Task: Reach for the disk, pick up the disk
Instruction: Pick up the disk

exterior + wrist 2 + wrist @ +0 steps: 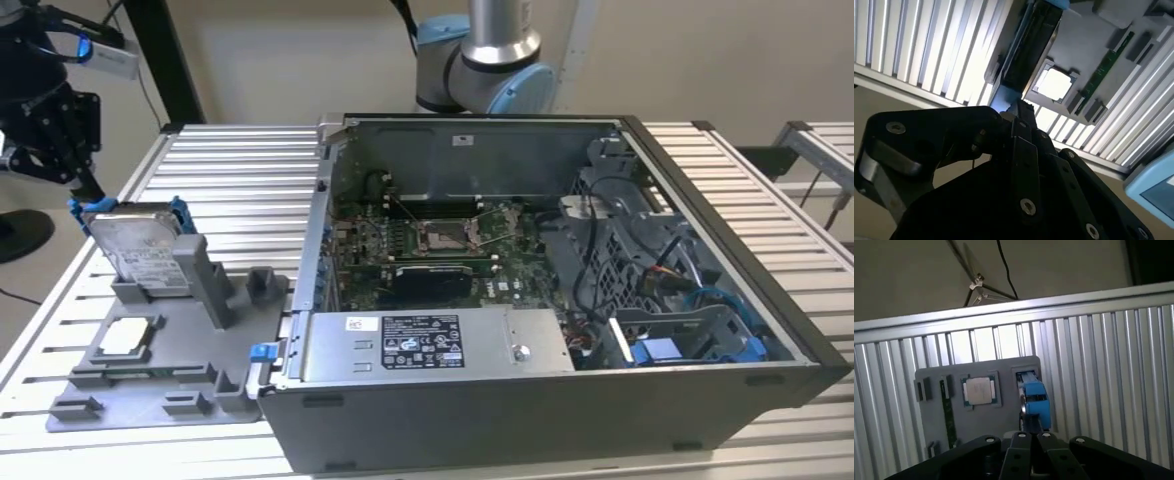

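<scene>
At upper left of the exterior view, one black gripper (91, 192) sits at the top edge of one disk (140, 245).
Silver metal with blue plastic rails, the disk stands upright in a grey moulded tray (134, 395). One flat square chip (123, 335) lies below it. I cannot tell whether the gripper clasps the disk.

Open computer case (441, 420) beside grey tray (147, 412) holding chip (124, 336).

Silvery metal disk (138, 247) in a matt grey plastic tray (174, 347).
</scene>
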Motion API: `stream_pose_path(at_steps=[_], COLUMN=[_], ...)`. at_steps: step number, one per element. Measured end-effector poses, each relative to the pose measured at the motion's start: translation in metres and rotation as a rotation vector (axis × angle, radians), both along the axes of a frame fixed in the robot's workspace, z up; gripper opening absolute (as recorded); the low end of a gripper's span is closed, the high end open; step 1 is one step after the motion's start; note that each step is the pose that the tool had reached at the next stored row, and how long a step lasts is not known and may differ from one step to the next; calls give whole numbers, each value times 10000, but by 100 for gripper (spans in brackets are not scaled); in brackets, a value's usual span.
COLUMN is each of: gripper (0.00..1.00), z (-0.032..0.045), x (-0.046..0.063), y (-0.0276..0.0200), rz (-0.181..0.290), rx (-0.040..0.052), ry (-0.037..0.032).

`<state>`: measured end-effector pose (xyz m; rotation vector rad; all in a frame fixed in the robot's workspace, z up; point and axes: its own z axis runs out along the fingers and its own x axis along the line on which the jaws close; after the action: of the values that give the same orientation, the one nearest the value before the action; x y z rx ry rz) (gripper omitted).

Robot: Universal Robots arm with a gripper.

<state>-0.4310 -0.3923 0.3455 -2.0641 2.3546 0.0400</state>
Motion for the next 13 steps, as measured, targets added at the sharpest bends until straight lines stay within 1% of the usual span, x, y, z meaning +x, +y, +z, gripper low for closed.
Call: stream_pose_path(at_steps=[2,9,10,13], gripper=[0,0,100,100], z=[-6,-8,-8,-8], x=[26,29,29,29], y=[2,2,2,2], rz=[70,79,79,83], rx=[1,1,1,1], ry=[-1,-2,-1,-1])
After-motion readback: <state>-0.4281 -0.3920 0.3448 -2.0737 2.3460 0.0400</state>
